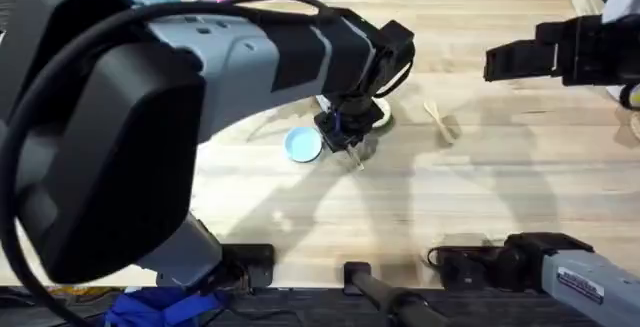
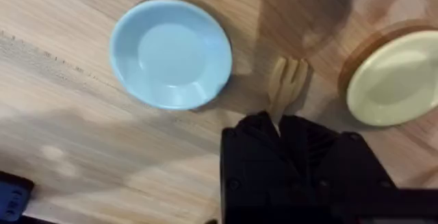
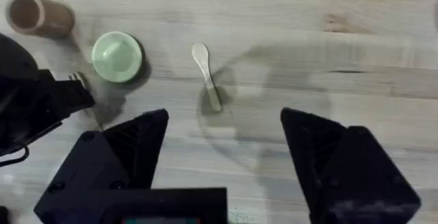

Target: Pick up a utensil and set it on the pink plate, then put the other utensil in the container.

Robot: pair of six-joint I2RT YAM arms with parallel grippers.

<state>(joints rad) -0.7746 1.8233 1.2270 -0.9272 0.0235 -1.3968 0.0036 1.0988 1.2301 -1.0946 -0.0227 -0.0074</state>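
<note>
two small wooden utensils matter here, and both look light, thin and stiff, the kind of thing that skids on a smooth desk (image 1: pixel 300 217) rather than resisting a pinch. the fork (image 2: pixel 286 83) lies flat with its handle running in between the left jaws (image 2: pixel 279 122), which are closed down to a narrow slit on that handle, tines sticking out ahead of the fingertips; whether it is lifted clear of the wood i cannot tell. just ahead and to one side of these jaws sits the light blue plate (image 2: pixel 171 53), and to the other side the yellow-green plate (image 2: pixel 393 80). a pinch on the handle is the sensible hold, since the tines are short and likely brittle, and the flat wood gives the pads two parallel faces to bear on; a grip too near the end could let it swing. the spoon (image 3: pixel 207 75) lies well ahead of the right jaws (image 3: pixel 224 148), which stand wide apart and hold nothing. its thin handle, not the oval bowl, is the place to take it, and being so shallow it needs the fingertips right down at the desk. the brown cup (image 3: pixel 37 15) stands far ahead and off to the side of those jaws, beyond the yellow-green plate. i cannot make out the pink plate.
</note>
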